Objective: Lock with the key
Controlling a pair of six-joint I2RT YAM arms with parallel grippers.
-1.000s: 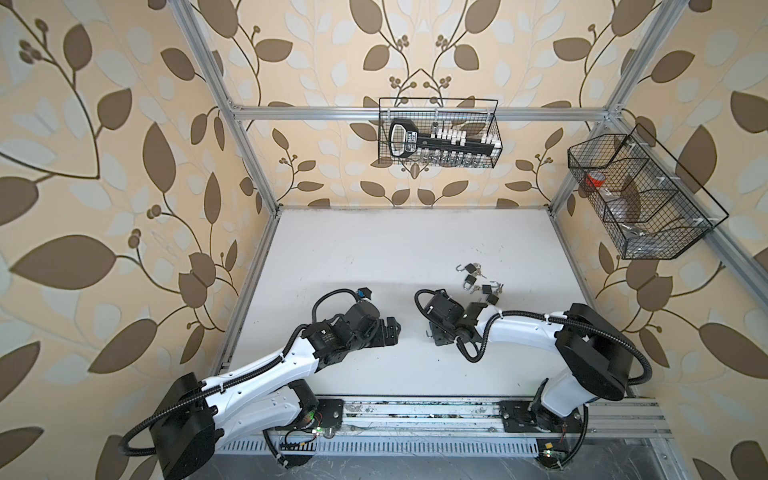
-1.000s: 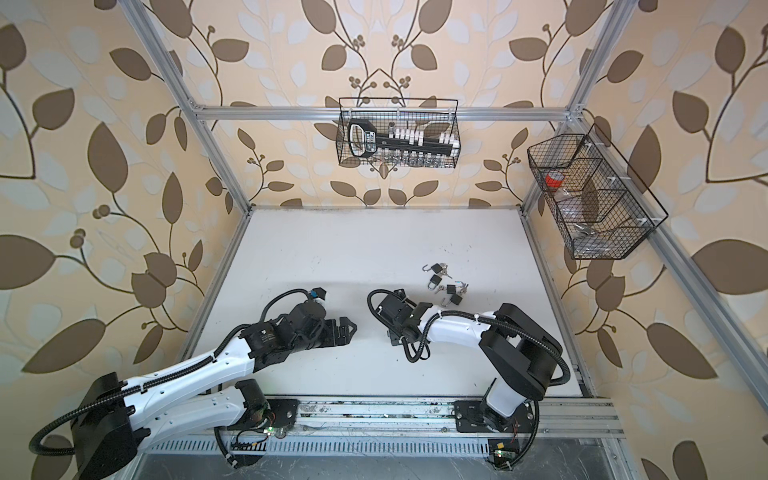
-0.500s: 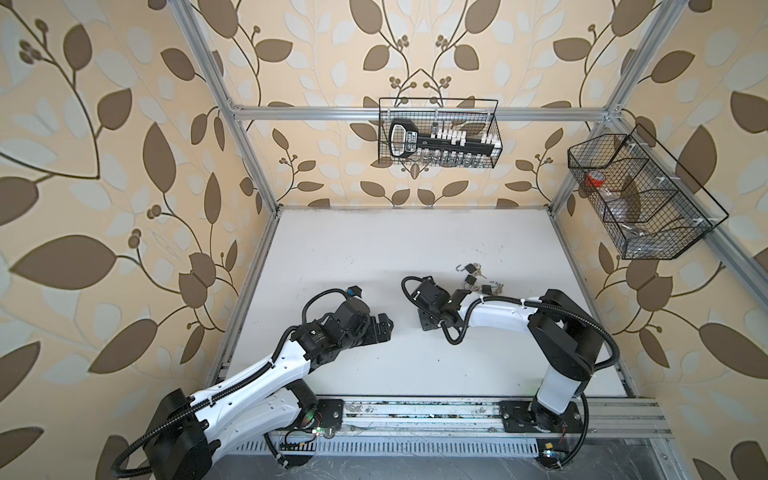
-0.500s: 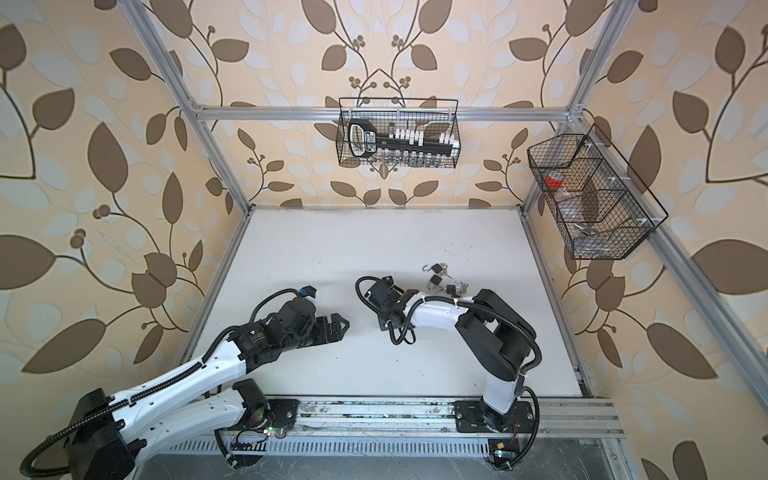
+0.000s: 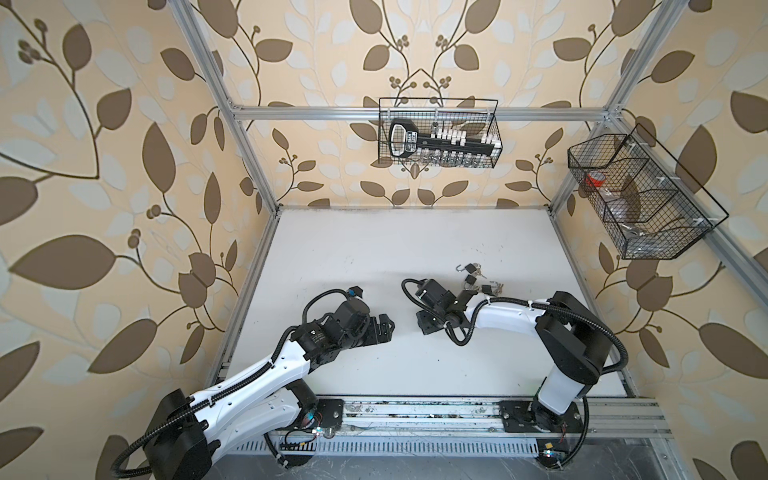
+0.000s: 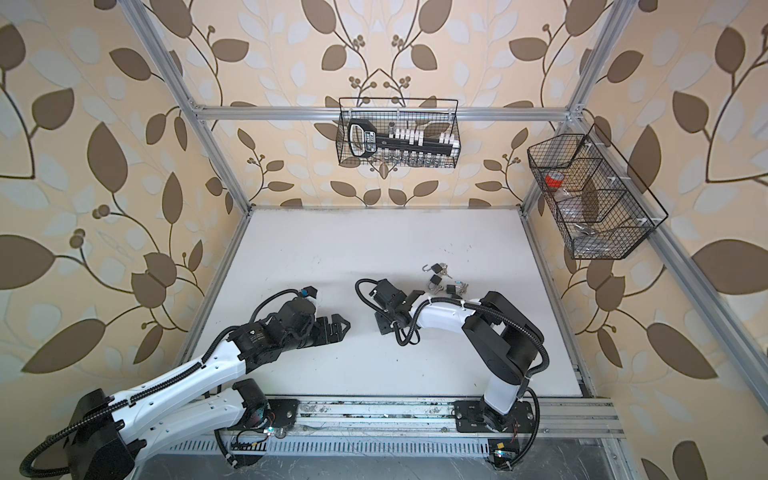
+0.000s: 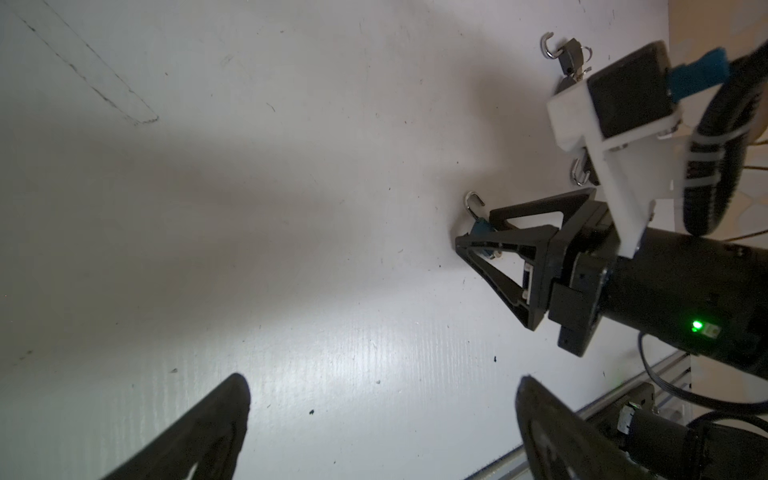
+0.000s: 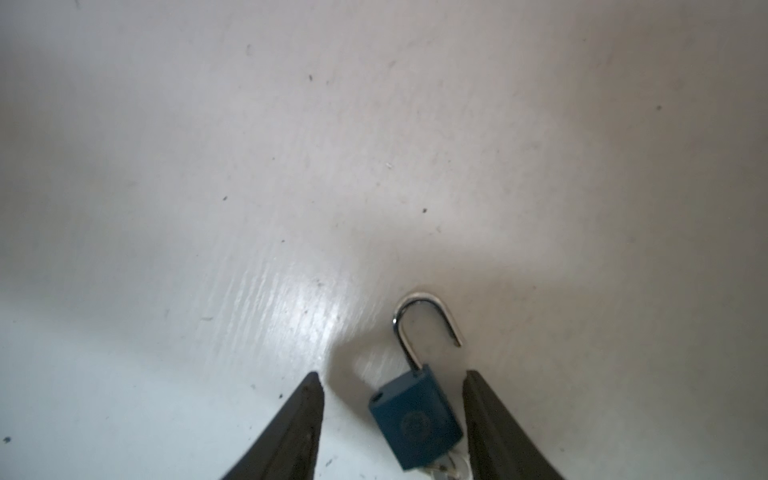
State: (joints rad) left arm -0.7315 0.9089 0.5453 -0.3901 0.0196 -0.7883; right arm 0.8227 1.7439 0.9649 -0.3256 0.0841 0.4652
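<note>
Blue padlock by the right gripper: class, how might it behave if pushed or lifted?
The padlock looks solid, so probably stiff and heavy for its size. It seems to lie flat, so likely slides, not rolls. Its open shackle may swivel.

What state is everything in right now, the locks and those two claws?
blue padlock: shackle open, lying on the table.
key: at the padlock's base; whether inserted, unclear.
other padlocks: visible shackles open.
left gripper: open, empty.
right gripper: open, astride the blue padlock.
</note>
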